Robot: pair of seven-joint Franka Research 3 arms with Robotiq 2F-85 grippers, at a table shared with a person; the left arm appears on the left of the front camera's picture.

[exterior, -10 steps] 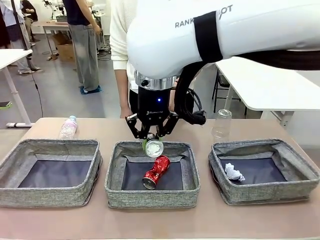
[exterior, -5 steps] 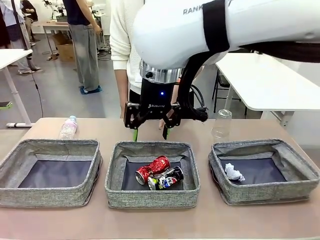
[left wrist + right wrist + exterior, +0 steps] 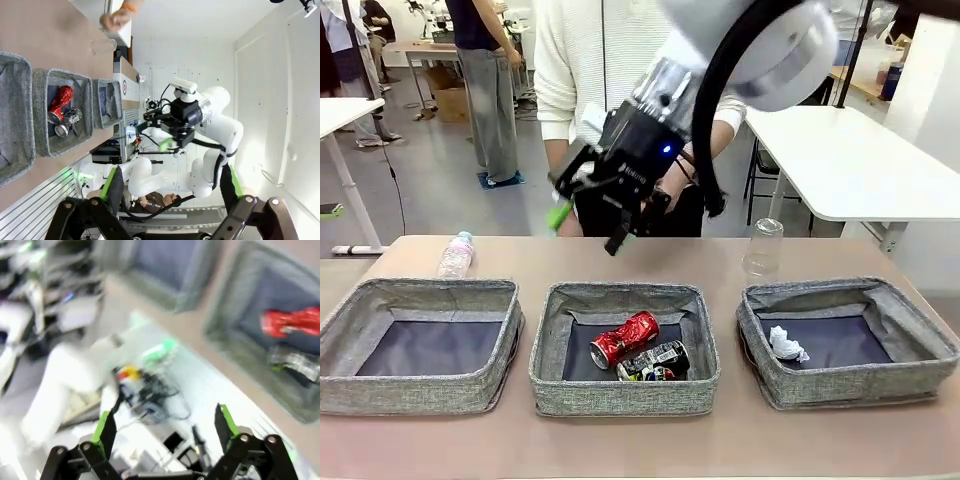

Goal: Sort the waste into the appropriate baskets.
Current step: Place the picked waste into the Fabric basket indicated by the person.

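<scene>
Risen and tilted since before, my right claw (image 3: 587, 230) gapes empty beyond the middle bin (image 3: 620, 398) holding both cans (image 3: 624, 339); left claw (image 3: 170, 185) likewise spread wide.

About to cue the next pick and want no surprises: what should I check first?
1. Right gripper open, empty: ok.
2. Left gripper open: ok.
3. Crushed red can and crushed black-and-silver printed can inside middle grey woven fabric basket: ok.
4. Crumpled white paper wad inside right basket: ok.
5. Clear plastic bottle and clear plastic cup binned: not ok, both on the table behind the baskets.
</scene>
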